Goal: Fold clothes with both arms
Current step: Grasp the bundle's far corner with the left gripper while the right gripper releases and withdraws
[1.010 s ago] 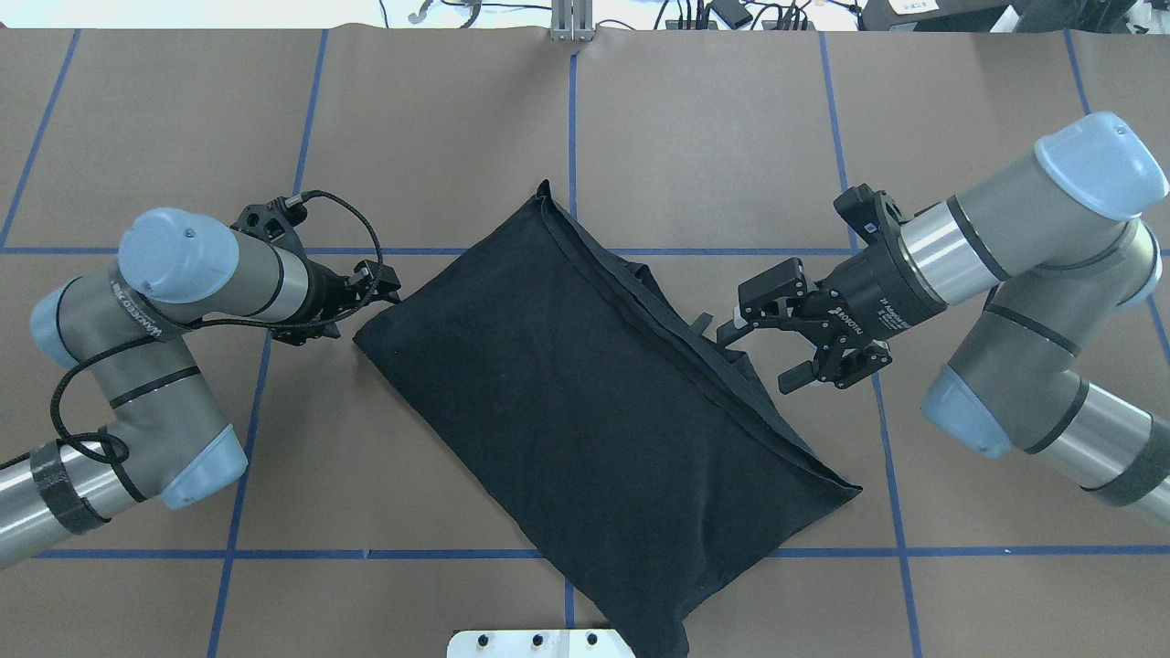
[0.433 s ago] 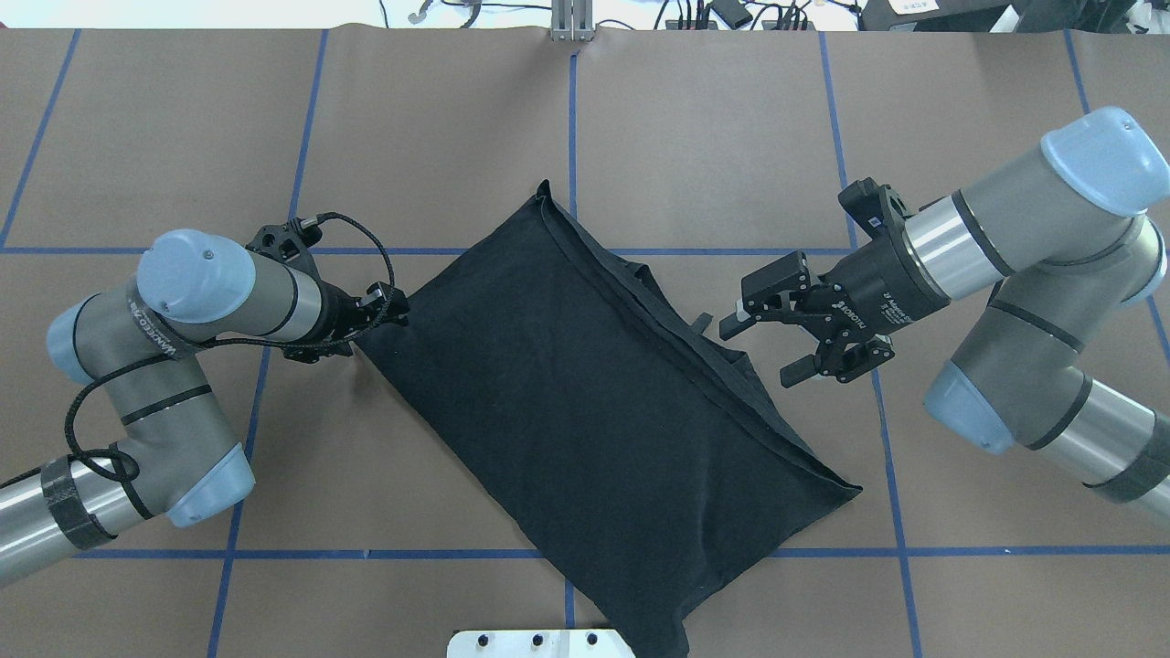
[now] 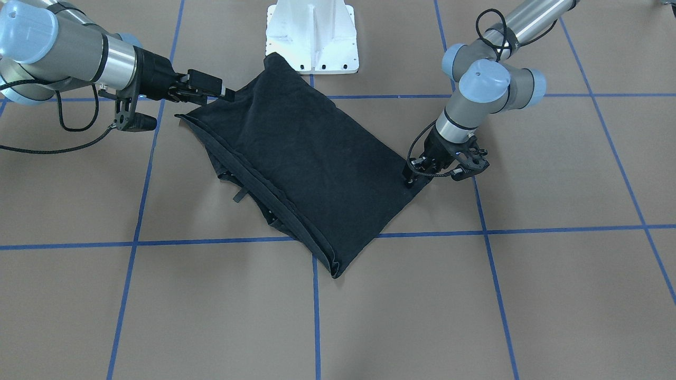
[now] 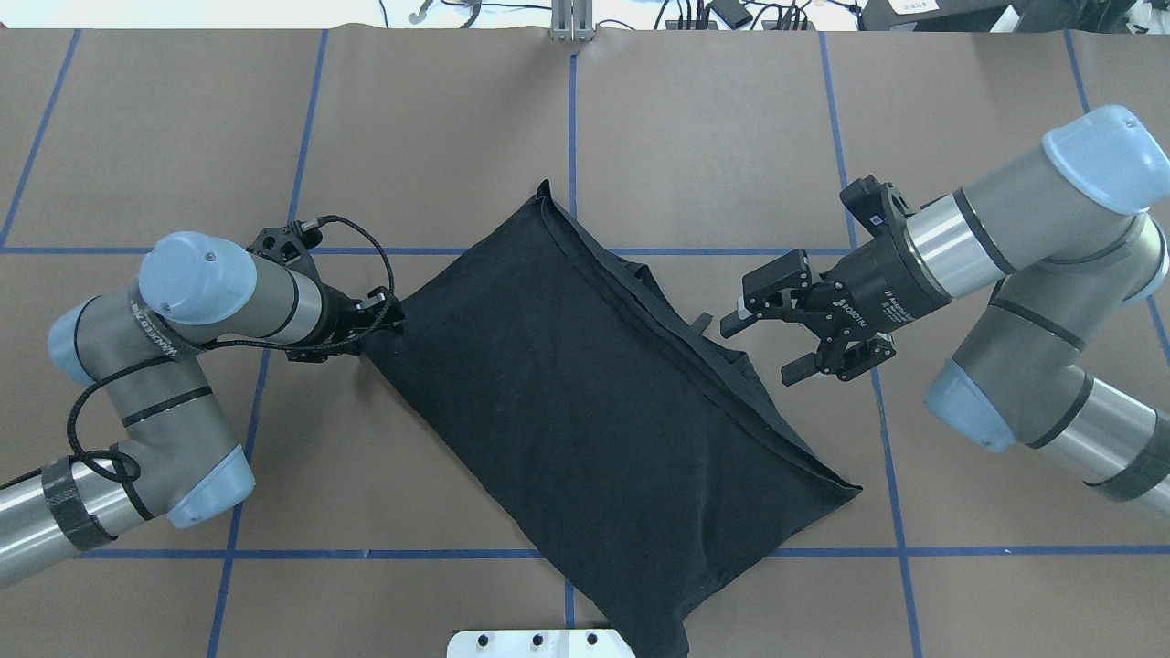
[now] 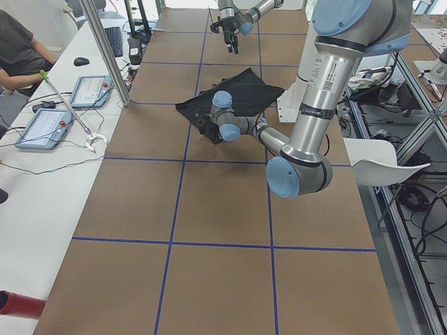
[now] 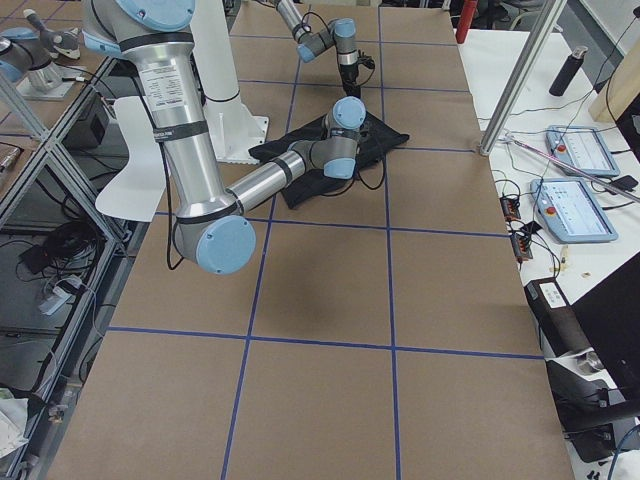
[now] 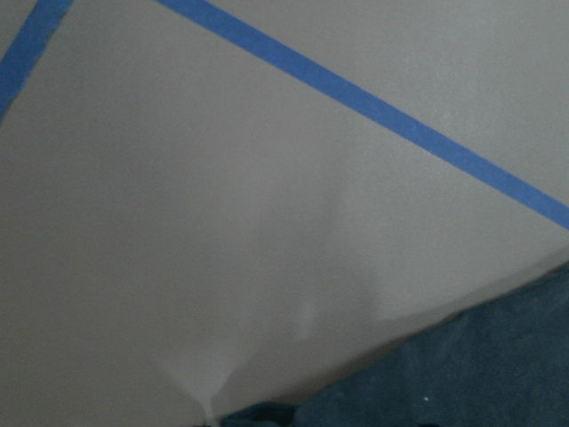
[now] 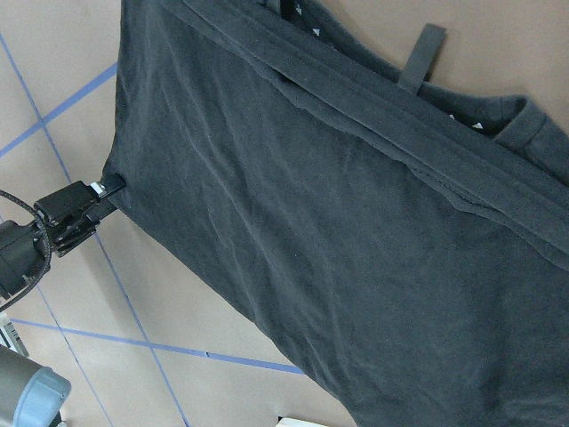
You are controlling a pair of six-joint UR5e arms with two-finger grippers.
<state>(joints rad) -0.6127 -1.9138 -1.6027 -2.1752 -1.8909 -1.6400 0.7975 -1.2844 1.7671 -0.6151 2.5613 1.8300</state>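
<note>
1 T-shirt [image 4: 585,393] folded flat | left fingers [image 3: 409,179] at its corner, cannot tell grip | right fingers [image 4: 795,372] apart

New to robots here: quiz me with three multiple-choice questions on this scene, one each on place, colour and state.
1. The left gripper is: A) at a corner of the black T-shirt B) above its middle C) far from it.
2. The tape lines on the table are: A) red B) blue C) yellow.
3. The right gripper's jaws are: A) shut on cloth B) shut empty C) open.
Answers: 1A, its tip meets the corner; 2B, a blue grid on brown; 3C, its fingers stand apart.
</note>
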